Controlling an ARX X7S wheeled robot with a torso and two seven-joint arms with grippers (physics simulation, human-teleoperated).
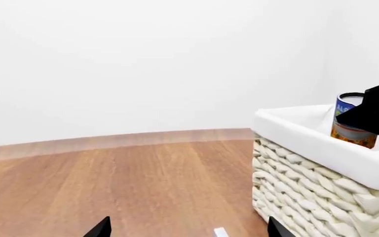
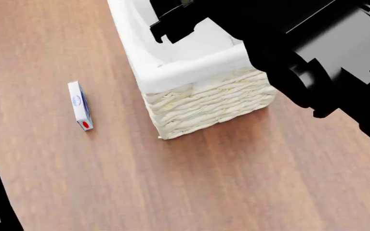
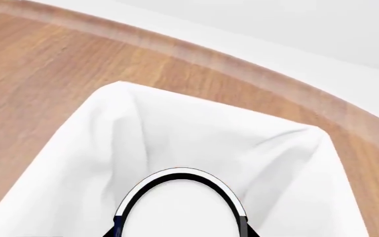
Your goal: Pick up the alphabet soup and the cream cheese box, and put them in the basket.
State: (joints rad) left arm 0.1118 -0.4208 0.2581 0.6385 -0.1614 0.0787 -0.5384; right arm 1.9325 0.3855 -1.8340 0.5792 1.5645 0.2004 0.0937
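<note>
The soup [image 1: 353, 122] is being held by the right end effector [image 1: 374, 114] above the open mouth of the basket [image 1: 308, 173]. In the left wrist view the dark fingers are clamped against the side of the can, and the can is being kept roughly upright, with its pale top uppermost and its lower part level with the cloth rim. In the right wrist view the can's top [image 3: 179, 207] is being seen end-on, with the white lining [image 3: 196, 133] lying directly beyond it. The can is therefore judged to be inside the rim's outline, so a release here would probably drop it into the basket and not onto the floor.

The box [image 2: 79, 105] is lying on the wooden floor [image 2: 191, 183], well apart from the basket and on the robot's left side of it. Its long axis is running nearly away from the robot, and the red spot is at the near end. It appears to be standing on a narrow edge, though this cannot be confirmed.

The left end effector [image 1: 186, 228] is being shown only as two separated fingertips with nothing between them, so it is taken as released. The left arm is judged to be nearer the box; the closing line of the fingers would need to cross the thin width.
</note>
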